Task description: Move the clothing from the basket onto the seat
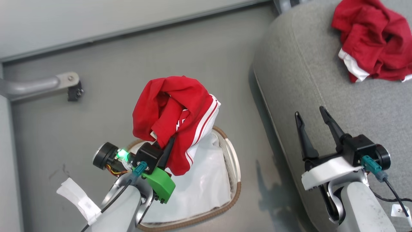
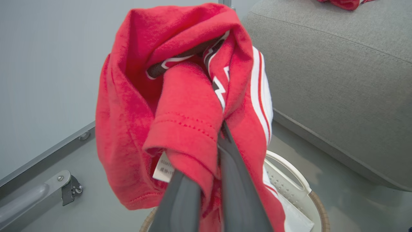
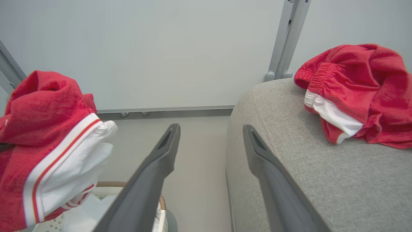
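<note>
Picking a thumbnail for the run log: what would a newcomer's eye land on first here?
The bunched red garment with white stripes, clamped in the left gripper and held over the basket, which has a white sheet inside. Next, the second red garment lying crumpled on the grey seat at the far right, with the open right gripper empty by the seat's near edge.

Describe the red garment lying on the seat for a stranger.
Find the large grey fabric sofa cushion. On its far end lies a crumpled bright red garment with white trim. Unlike the striped red garment in the left fingers, nothing grips it.
</note>
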Robot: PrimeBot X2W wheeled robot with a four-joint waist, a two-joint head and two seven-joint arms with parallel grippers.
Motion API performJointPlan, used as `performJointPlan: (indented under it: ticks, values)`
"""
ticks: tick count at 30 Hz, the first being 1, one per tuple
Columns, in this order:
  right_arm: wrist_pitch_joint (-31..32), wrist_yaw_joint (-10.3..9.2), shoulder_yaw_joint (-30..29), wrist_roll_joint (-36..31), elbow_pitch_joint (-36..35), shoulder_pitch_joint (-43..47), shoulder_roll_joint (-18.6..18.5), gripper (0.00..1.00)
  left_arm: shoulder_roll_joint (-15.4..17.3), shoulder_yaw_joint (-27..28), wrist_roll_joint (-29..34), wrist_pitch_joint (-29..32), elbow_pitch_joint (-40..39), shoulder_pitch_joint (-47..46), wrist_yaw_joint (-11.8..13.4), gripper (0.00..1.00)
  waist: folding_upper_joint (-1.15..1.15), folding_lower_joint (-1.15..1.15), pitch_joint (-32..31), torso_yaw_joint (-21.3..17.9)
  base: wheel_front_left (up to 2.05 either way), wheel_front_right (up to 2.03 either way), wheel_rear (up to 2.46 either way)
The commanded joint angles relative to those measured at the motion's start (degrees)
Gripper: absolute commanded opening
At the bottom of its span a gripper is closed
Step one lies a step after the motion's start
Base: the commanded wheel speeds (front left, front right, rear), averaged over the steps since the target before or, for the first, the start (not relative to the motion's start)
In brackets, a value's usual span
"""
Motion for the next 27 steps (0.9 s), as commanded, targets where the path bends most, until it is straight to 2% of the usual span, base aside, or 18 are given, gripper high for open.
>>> performJointPlan:
  ticks: [1, 13, 27]
  values:
    - [-0.3, -0.08, 0.1, -0.3, 0.3, 1.5, -0.2, 1.00, 0.9, -0.6, 0.7, -0.1, -0.7, -0.5, -0.2, 0.00, 0.00, 0.00, -8.9, 3.9, 0.00, 0.00, 0.00]
    - [-0.3, -0.08, 2.8, 0.0, 1.3, 3.4, -0.2, 1.00, 7.1, -9.4, -1.6, -0.1, -4.0, -11.2, -0.2, 0.00, 0.00, 0.00, -16.3, 6.2, 0.00, 0.00, 0.00]
    - [-0.3, -0.08, 9.1, -0.6, 1.1, -2.2, -0.2, 1.00, 12.4, -18.8, -7.6, 2.1, -7.2, -25.9, -0.1, 0.00, 0.00, 0.00, -18.0, 6.7, 0.00, 0.00, 0.00]
